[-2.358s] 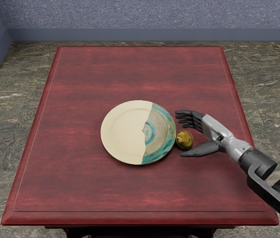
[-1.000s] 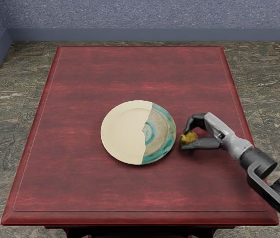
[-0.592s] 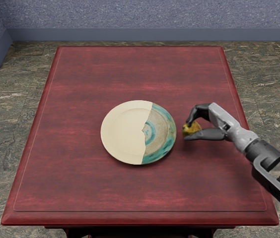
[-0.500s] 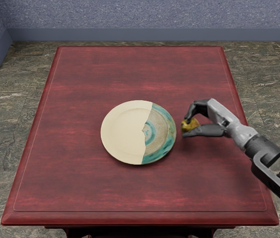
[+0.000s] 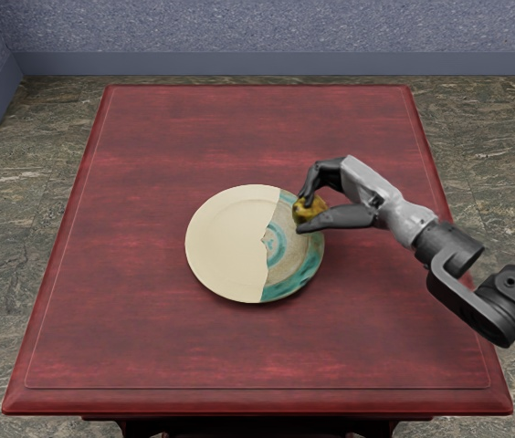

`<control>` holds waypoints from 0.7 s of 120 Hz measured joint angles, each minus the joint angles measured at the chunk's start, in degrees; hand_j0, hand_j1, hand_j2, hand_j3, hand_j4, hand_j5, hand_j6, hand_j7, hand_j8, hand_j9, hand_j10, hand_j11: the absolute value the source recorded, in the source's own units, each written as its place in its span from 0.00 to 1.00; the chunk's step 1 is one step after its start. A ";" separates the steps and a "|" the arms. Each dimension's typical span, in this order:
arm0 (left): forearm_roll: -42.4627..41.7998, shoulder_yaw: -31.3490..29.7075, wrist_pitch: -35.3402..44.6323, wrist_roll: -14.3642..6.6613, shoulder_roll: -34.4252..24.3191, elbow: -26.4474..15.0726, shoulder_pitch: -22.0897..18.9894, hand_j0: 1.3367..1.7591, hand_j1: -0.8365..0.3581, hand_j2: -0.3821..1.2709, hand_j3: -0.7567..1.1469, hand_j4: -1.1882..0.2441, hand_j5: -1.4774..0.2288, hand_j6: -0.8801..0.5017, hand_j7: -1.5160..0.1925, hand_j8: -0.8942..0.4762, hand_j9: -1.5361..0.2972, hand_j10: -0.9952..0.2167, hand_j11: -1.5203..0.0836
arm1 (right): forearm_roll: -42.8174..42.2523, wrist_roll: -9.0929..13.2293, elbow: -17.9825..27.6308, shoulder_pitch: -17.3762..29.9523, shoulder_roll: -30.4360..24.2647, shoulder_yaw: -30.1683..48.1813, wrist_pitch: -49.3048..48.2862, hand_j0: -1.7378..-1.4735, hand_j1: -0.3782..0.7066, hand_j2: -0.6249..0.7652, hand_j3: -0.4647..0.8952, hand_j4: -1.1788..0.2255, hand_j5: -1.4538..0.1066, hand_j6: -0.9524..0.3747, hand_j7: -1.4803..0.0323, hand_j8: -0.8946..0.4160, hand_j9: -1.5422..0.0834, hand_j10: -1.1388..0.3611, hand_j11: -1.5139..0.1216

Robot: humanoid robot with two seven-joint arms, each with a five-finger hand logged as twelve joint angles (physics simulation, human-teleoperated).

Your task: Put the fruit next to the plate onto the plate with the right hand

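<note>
From my remote station, the head view takes in a dark red wooden table point(image 5: 148, 347), its front edge nearest the camera. At the lower right, my robot's right arm point(image 5: 467, 287) comes in from the picture's right edge and reaches leftward and away over the tabletop, its dark elbow joint giving way to a grey forearm.

Near the middle of the table lies a round plate point(image 5: 225, 242), cream over its left part and glazed in teal and brown rings over its right. Just beyond the plate's centre, the right hand point(image 5: 356, 194) hangs at the plate's right edge. Its fingers point(image 5: 323, 170) curl down from above and the thumb lies stretched out beneath, closed together around the fruit point(image 5: 308, 210), a small yellow-green piece pinched at the fingertips. The fruit sits over the plate's upper right rim, above the teal glaze. I cannot tell from this angle whether it touches the plate or is held just above it.

Only the hand itself stands around the fruit, the fingers covering its top and the thumb its near side. Farther back, the tabletop runs on to its far edge. Beyond it a mottled stone floor point(image 5: 20, 228) meets a blue-grey wall point(image 5: 239, 27).
</note>
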State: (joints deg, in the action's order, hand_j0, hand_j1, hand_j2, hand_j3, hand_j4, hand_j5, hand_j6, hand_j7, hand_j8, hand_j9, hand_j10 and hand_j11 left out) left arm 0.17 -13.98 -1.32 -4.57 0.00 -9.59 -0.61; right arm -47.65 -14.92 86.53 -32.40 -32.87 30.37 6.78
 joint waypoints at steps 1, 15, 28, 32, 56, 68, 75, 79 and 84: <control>0.00 0.00 0.00 0.00 0.00 0.00 0.00 0.76 0.99 0.23 0.40 0.83 0.87 0.64 0.89 0.65 0.84 0.82 0.95 | -0.01 0.06 -0.12 -0.07 0.24 -0.05 -0.02 0.31 0.62 0.73 0.34 0.22 0.20 0.06 0.23 0.34 0.25 0.53 0.21; 0.00 0.00 0.00 0.00 0.00 0.00 0.00 0.76 0.99 0.23 0.40 0.83 0.87 0.64 0.89 0.65 0.84 0.82 0.95 | -0.17 0.55 -1.90 -1.03 3.68 -1.17 -0.61 0.31 0.62 0.75 0.34 0.22 0.20 0.06 0.23 0.34 0.25 0.54 0.21; 0.00 0.00 0.00 0.00 0.00 0.00 0.00 0.76 0.99 0.23 0.40 0.83 0.87 0.64 0.89 0.65 0.84 0.82 0.95 | -0.51 0.89 -3.18 -1.48 6.06 -1.94 -0.81 0.31 0.63 0.75 0.34 0.22 0.20 0.06 0.23 0.34 0.25 0.55 0.22; 0.00 0.00 0.00 0.00 0.00 -0.01 0.00 0.76 0.99 0.23 0.40 0.83 0.87 0.64 0.89 0.65 0.84 0.82 0.95 | -0.57 0.94 -3.43 -1.69 6.51 -2.20 -0.83 0.31 0.63 0.73 0.34 0.22 0.20 0.06 0.23 0.35 0.25 0.55 0.22; 0.00 0.00 0.00 0.00 0.00 -0.01 0.00 0.76 0.99 0.23 0.40 0.83 0.87 0.64 0.89 0.65 0.84 0.82 0.95 | -0.72 0.84 -5.11 -2.20 8.56 -3.50 -1.03 0.32 0.63 0.65 0.34 0.23 0.18 0.06 0.23 0.39 0.24 0.57 0.21; 0.00 0.00 0.00 0.00 0.00 -0.01 0.00 0.76 0.99 0.23 0.40 0.83 0.87 0.64 0.89 0.65 0.84 0.82 0.95 | -0.74 0.70 -5.74 -2.19 8.96 -4.04 -1.05 0.32 0.62 0.64 0.34 0.23 0.18 0.06 0.23 0.39 0.23 0.57 0.22; 0.00 0.00 0.00 0.00 0.00 0.00 0.00 0.76 0.99 0.23 0.40 0.83 0.87 0.64 0.89 0.65 0.84 0.82 0.95 | -0.74 0.56 -6.40 -2.06 9.14 -4.33 -1.10 0.32 0.62 0.64 0.34 0.23 0.17 0.06 0.23 0.40 0.23 0.57 0.22; 0.00 0.00 0.00 0.00 0.00 -0.01 0.00 0.76 0.99 0.23 0.40 0.83 0.87 0.64 0.89 0.65 0.84 0.82 0.95 | -0.74 0.50 -6.84 -2.02 9.33 -4.60 -1.11 0.32 0.62 0.64 0.34 0.23 0.17 0.06 0.23 0.39 0.23 0.57 0.22; 0.00 0.00 0.00 0.00 0.00 -0.01 0.00 0.76 0.99 0.23 0.40 0.83 0.87 0.64 0.89 0.65 0.84 0.82 0.95 | -0.74 0.44 -7.22 -2.02 9.53 -4.87 -1.12 0.32 0.63 0.66 0.34 0.23 0.17 0.06 0.23 0.39 0.23 0.57 0.22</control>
State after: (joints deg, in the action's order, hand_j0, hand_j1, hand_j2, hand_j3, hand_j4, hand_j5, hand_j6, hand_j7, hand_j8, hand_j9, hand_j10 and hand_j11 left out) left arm 0.17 -13.99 -1.32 -4.57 0.00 -9.60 -0.61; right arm -48.39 -14.48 79.31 -34.42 -23.35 25.50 5.66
